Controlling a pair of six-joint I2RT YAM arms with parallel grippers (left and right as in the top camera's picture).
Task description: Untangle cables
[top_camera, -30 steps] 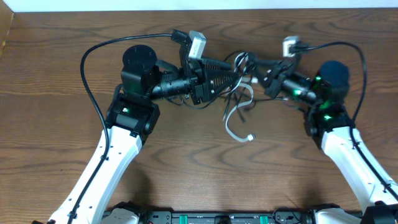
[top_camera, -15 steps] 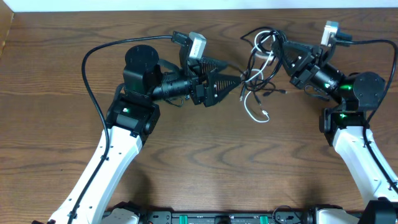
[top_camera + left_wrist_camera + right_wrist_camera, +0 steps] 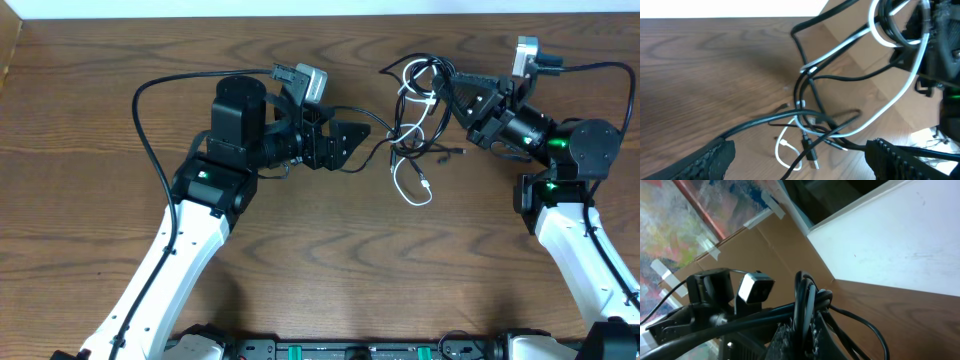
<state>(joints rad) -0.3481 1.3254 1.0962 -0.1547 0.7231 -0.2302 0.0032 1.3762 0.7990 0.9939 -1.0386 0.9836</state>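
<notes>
The cables (image 3: 412, 120), thin black cords and one white cord, form a tangle at the table's back centre. My right gripper (image 3: 448, 88) is shut on a bundle of them and holds it raised; in the right wrist view black and white strands (image 3: 805, 295) run between the jaws (image 3: 807, 330). The white cord (image 3: 412, 190) hangs down to a loop above the wood. My left gripper (image 3: 358, 147) is open just left of the tangle. In the left wrist view its fingers (image 3: 800, 150) stand wide apart, with the white cord (image 3: 900, 95), black cords (image 3: 815, 80) and a black plug (image 3: 812, 156) between them.
The wooden table (image 3: 300, 260) ends at a white wall strip along the back. Thick black arm cables (image 3: 140, 110) (image 3: 600, 68) arc over the left arm and the right arm. Both arm bases stand at the front edge.
My right gripper has pulled the bundle right and toward the back, drawing the tangle with it. My left gripper has drawn back to the left and now stands wide open.
</notes>
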